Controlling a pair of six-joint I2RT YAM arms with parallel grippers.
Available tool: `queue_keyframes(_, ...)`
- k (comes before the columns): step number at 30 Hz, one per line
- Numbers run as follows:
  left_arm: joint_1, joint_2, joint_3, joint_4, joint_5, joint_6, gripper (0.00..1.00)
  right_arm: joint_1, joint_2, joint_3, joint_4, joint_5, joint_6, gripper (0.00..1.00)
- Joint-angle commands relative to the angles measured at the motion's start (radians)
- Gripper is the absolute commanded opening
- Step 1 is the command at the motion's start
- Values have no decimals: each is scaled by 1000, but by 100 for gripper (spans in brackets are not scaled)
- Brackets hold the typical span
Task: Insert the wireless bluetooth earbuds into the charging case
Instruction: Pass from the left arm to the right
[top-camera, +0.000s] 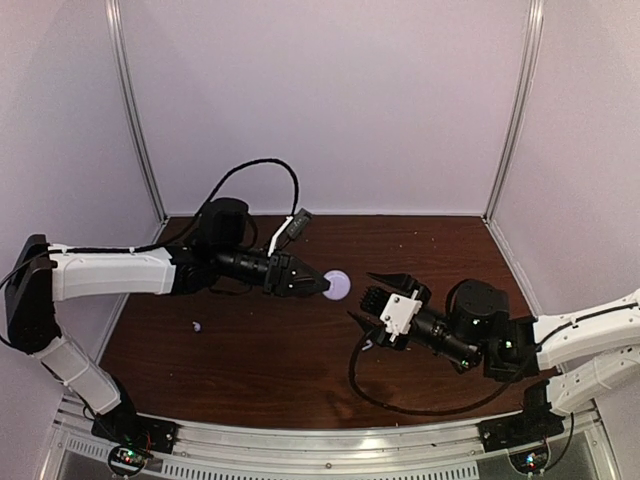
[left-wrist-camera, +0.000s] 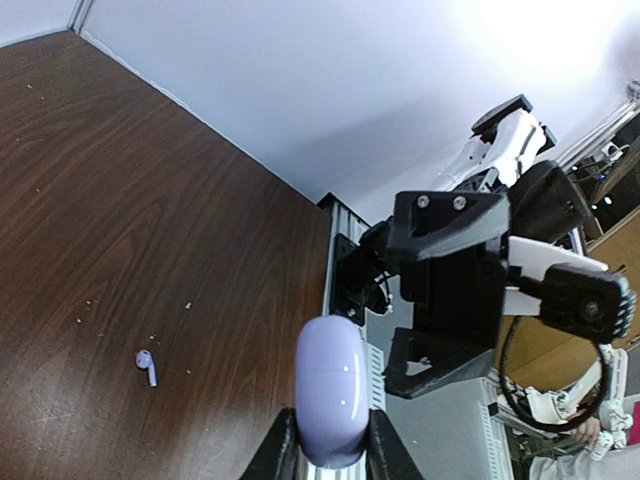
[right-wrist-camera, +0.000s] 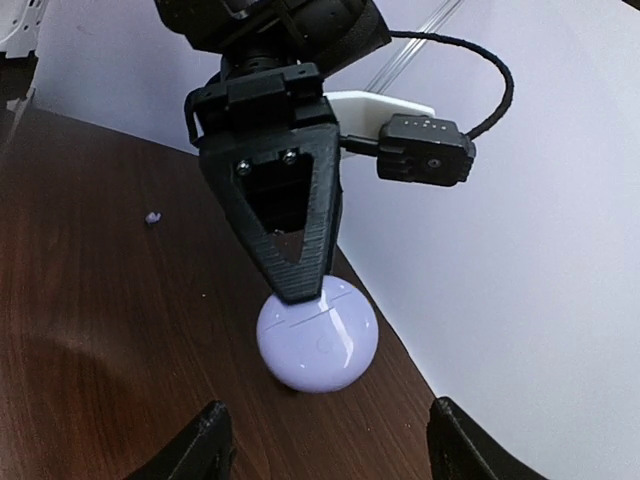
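Observation:
The charging case is a closed lavender pebble, and my left gripper is shut on it above mid table. From the left wrist, the case stands on edge between the two black fingers. From the right wrist, the case is held well above the table under a left finger. My right gripper is open and faces the case from the right, a short way off. One earbud lies at the left of the table, small in the right wrist view. An earbud shows on the wood.
The brown table is boxed in by pale walls at the back and sides. A metal rail runs along the near edge. Black cables loop from both wrists; one hangs in the air near the right arm.

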Motion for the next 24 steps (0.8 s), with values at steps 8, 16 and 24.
queue_keyframes(8, 14, -9, 66, -178, 213, -153, 5, 154, 71, -98, 245, 328, -318, 58)
queue_keyframes(16, 12, -10, 29, -132, 221, -227, 10, 213, 186, -131, 516, 443, -572, 51)
queue_keyframes(24, 4, 5, 21, -108, 214, -266, 18, 228, 354, -124, 826, 498, -790, 48)
